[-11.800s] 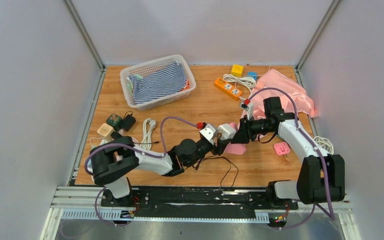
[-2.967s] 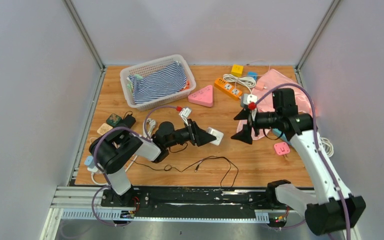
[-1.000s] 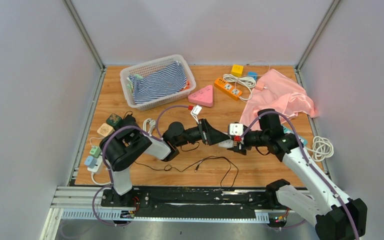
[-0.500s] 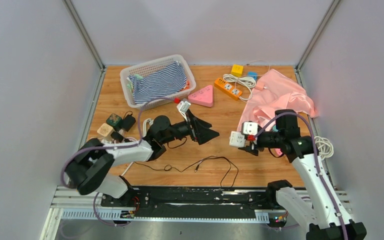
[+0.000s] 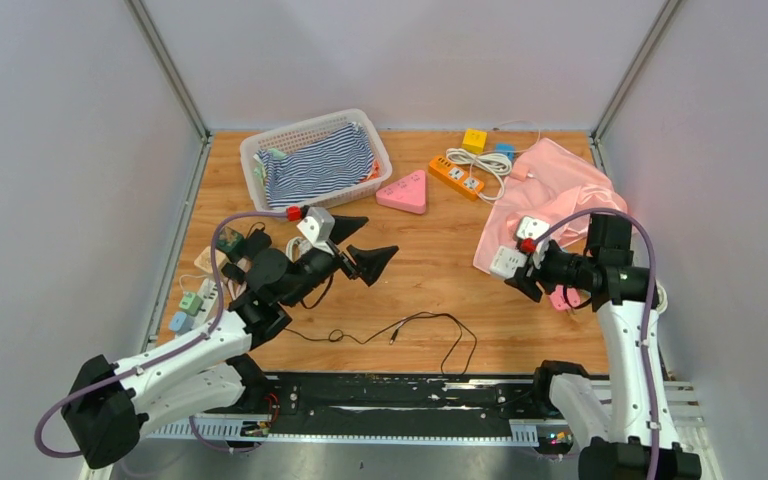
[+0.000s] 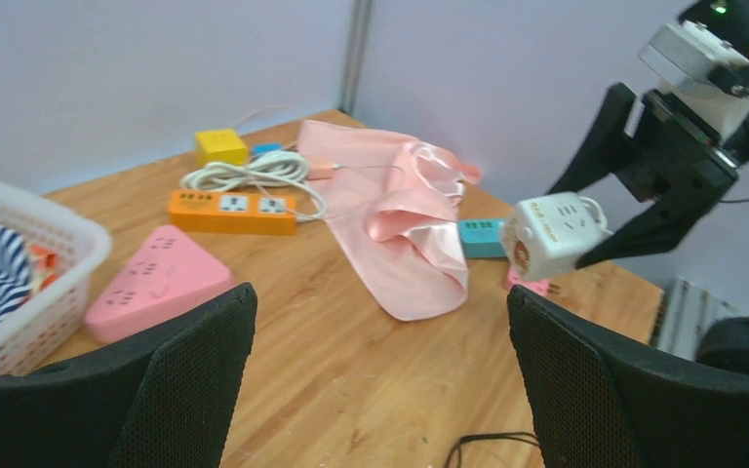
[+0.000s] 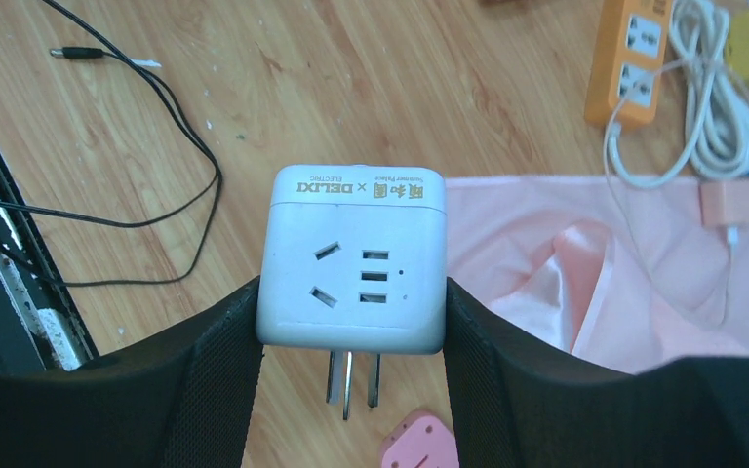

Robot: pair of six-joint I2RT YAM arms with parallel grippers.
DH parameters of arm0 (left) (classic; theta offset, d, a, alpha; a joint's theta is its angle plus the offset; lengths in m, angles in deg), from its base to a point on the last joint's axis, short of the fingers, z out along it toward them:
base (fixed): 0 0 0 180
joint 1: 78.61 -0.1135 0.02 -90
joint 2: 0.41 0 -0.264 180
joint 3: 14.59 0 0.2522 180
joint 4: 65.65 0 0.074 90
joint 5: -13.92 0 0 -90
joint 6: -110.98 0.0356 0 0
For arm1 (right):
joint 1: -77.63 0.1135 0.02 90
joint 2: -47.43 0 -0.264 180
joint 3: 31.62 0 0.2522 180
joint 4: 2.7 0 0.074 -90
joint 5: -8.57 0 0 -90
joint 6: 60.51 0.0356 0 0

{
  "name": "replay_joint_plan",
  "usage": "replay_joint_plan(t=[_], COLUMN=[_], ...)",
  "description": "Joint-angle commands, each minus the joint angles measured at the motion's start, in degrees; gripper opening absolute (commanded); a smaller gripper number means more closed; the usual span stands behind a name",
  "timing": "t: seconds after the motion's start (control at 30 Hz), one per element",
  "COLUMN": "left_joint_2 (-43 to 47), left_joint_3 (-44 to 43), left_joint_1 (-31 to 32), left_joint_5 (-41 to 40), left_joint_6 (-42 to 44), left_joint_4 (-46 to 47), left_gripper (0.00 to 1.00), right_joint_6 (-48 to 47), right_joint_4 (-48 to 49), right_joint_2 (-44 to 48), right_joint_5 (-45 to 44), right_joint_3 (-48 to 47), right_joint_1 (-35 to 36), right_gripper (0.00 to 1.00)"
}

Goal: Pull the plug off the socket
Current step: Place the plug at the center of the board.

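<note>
Item: white cube plug, prongs bare, held clear of the worktop above the edge of the pink cloth. The pink triangular socket lies well apart, beside the basket.
Grip, right fingers: clamped on the plug's two sides.
Grip, left fingers: spread wide, empty, raised.
Risks, as I judge them: the smooth casing could slip from this side-only hold and drop prongs-first. A careless set-down could snag the cloth or the black cable
</note>
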Motion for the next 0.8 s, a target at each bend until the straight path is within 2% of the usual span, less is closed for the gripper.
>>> replay_joint_plan(t=[0.0, 0.3, 0.53, 0.77], left_joint_2=[0.61, 2.12, 1.56, 0.07], left_joint_3=[2.07, 5.29, 5.43, 4.45], left_joint_1=[-0.63, -1.16, -1.16, -1.16], left_joint_5=[-11.88, -9.84, -8.82, -8.0], left_joint_6=[1.99, 0.41, 0.06, -0.28], left_joint_4=[-2.32, 0.43, 1.13, 1.09], left_gripper=[1.0, 1.0, 1.0, 1.0], right_joint_6=[1.68, 1.98, 2.99, 2.44], right_joint_4=[-3.63, -0.98, -0.26, -0.08], right_joint_2=[-1.18, -3.57, -6.11, -10.3], right_joint_5=[-4.13, -16.0, -16.02, -11.86], right_joint_3=[-1.31, 3.84, 4.39, 3.29], right_joint_1=[-5.04, -12.66, -13.18, -13.14], right_gripper=[0.0, 0.0, 0.0, 0.01])
